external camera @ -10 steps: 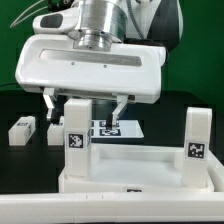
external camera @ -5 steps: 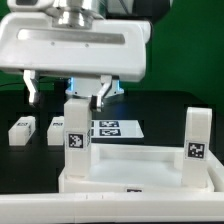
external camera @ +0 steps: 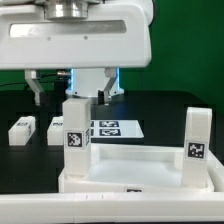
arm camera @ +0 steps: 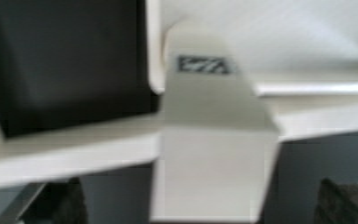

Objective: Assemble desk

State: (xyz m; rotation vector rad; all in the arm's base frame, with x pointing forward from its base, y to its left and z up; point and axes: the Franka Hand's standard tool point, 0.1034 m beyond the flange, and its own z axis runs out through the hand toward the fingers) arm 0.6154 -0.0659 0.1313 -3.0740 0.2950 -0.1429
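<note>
Exterior view showed the hand (external camera: 70, 88) pointing straight down, wide open and empty, over the upright leg (external camera: 76, 130) at the exterior view's left of the desk (external camera: 130, 163), near on the table (external camera: 170, 112).

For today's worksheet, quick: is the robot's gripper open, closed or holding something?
Gripper: open, holding nothing, poised over the upright short square white plastic desk leg.

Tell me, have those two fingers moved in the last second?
Yes. The fingers have risen and shifted toward the exterior view's left. Their tips, earlier down beside the upright leg, are now about level with its top.
</note>
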